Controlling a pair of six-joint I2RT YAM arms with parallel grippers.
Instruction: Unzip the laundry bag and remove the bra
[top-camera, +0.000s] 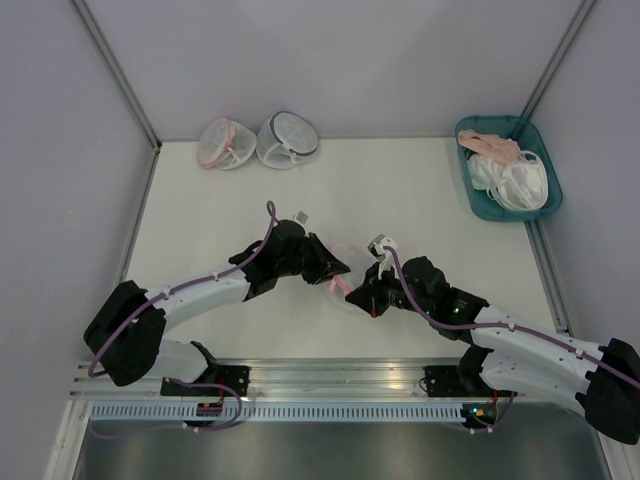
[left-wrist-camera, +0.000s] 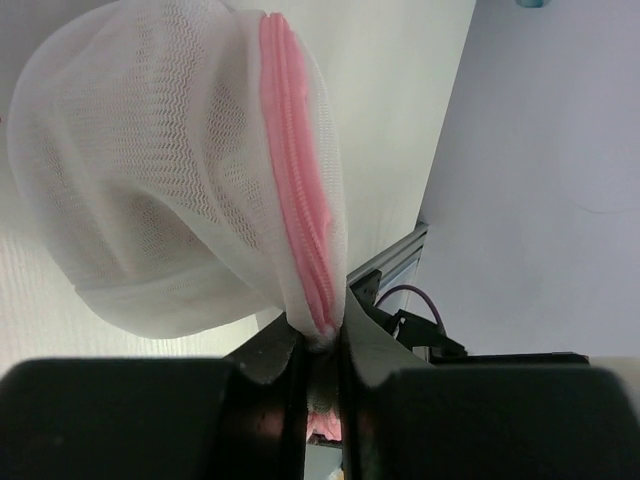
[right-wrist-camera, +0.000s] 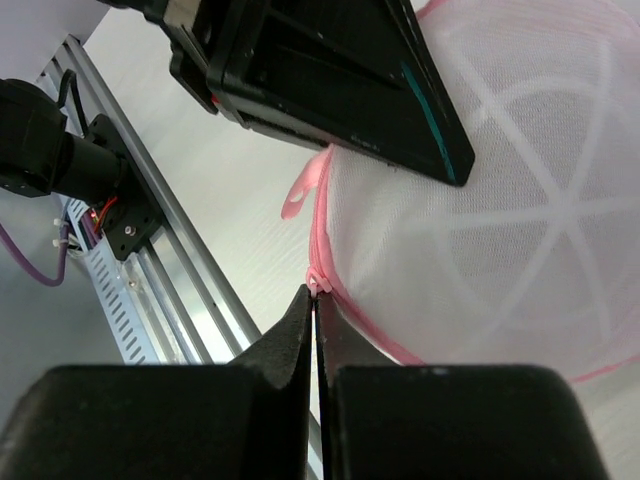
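Observation:
The laundry bag (top-camera: 349, 260), white mesh with a pink zipper rim, is held between my two grippers at the table's middle front. My left gripper (top-camera: 335, 268) is shut on its pink rim; in the left wrist view the bag (left-wrist-camera: 170, 190) hangs out from my closed jaws (left-wrist-camera: 322, 338). My right gripper (top-camera: 353, 295) is shut on the small pink zipper pull (right-wrist-camera: 316, 284) at the bag's (right-wrist-camera: 520, 220) lower left edge, with the fingertips (right-wrist-camera: 316, 303) pinched together. The left gripper's black body (right-wrist-camera: 330, 80) sits just above. The bra does not show.
Two more mesh pouches lie at the back left, one pink-trimmed (top-camera: 222, 143) and one dark-trimmed (top-camera: 287, 140). A teal tray (top-camera: 497, 123) with pale pink and white garments stands at the back right. An aluminium rail (top-camera: 330, 372) runs along the near edge.

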